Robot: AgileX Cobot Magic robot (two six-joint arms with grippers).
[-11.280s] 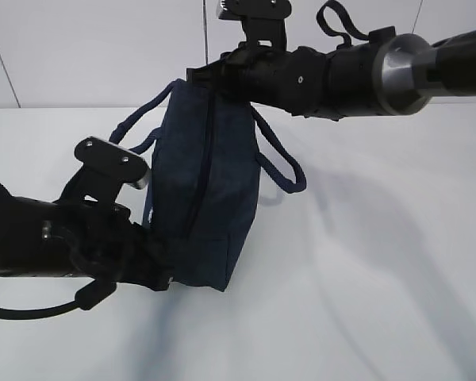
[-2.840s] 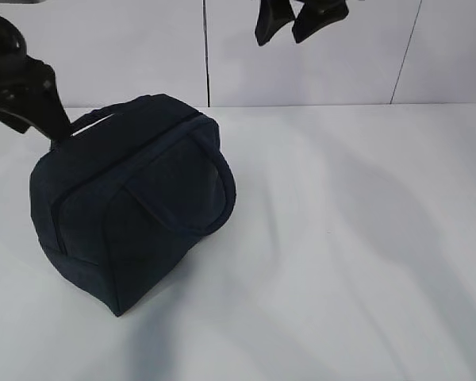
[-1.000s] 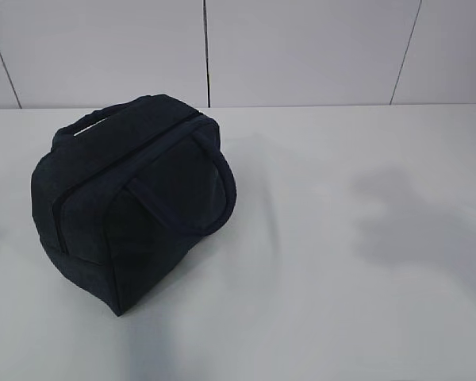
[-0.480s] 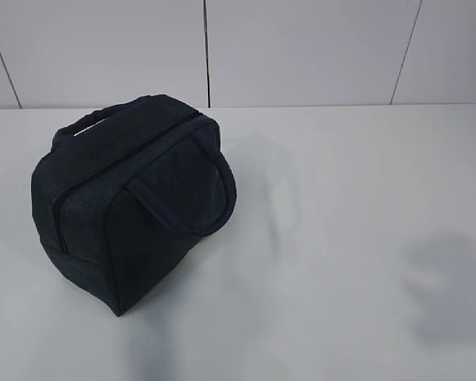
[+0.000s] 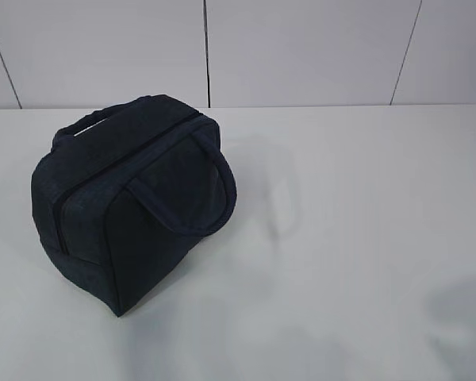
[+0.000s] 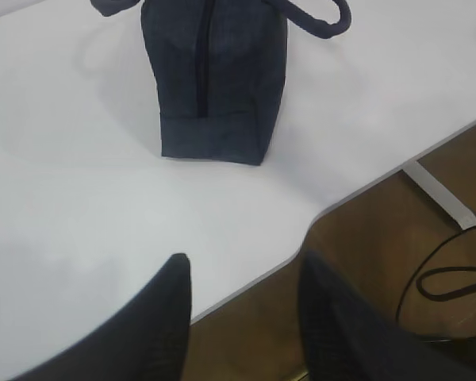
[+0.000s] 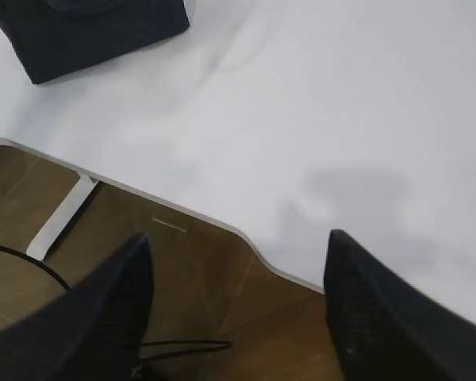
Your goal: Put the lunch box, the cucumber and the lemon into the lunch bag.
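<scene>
White table (image 5: 365, 206) carries one zipped-shut lunch bag (image 5: 131, 198).

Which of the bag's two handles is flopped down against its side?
On the lunch bag, the near handle droops over the side facing the camera; the far handle arches at the back.

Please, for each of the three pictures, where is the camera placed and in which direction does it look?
Exterior view: in front of the table, slanting down at the closed lunch bag; no robot part shows.
Left wrist view: on the left arm, above the table's near edge, facing the bag's zipper end; left hand open.
Right wrist view: on the right arm, over the edge; right hand open, bag corner top left.
All three share the bag.
</scene>
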